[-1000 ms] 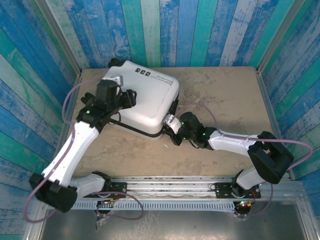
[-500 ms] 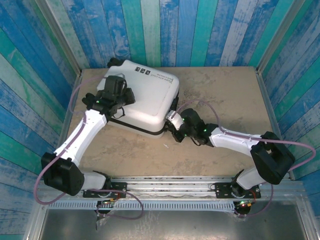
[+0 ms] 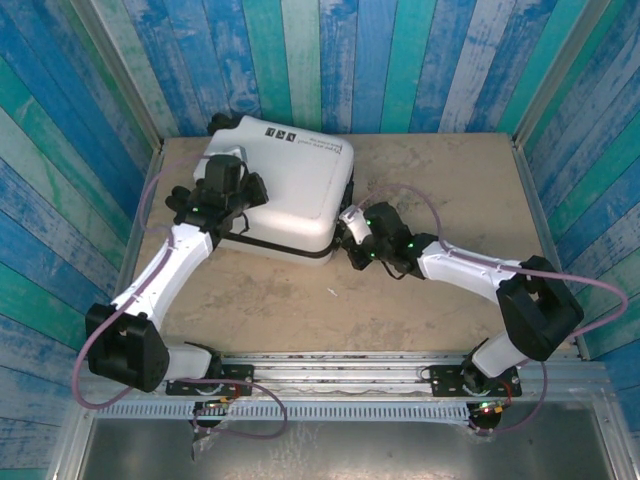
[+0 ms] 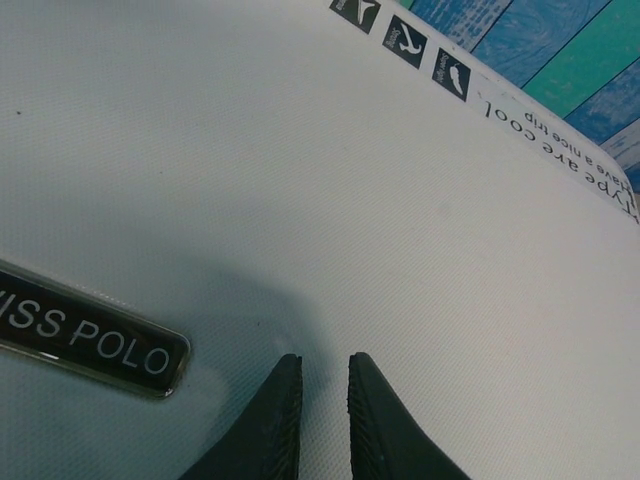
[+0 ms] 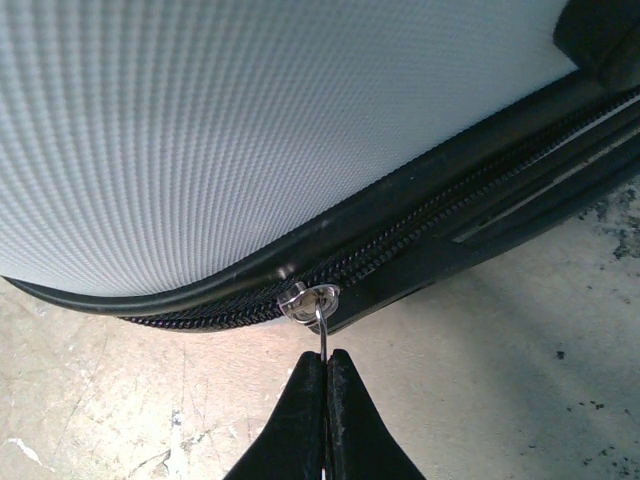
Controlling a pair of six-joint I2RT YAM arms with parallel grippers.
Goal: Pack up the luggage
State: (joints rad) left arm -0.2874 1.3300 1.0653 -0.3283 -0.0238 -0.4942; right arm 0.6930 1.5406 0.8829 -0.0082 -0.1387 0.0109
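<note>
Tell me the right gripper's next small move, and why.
Probably drag the zipper pull along the zipper track: the right gripper is pinched shut on it at the luggage's corner, and the left gripper sits over its top.

Walls (image 3: 300,60): upright planks streaked blue, teal and white, closing three sides | Corner posts (image 3: 120,75): pale metal, one at each rear corner | Worktop (image 3: 450,190): beige, mottled, stone-like, scuffed with pale marks | Near edge: metal rail (image 3: 340,362), grey sheet (image 3: 350,445) below it | Light: even, shadows soft
</note>
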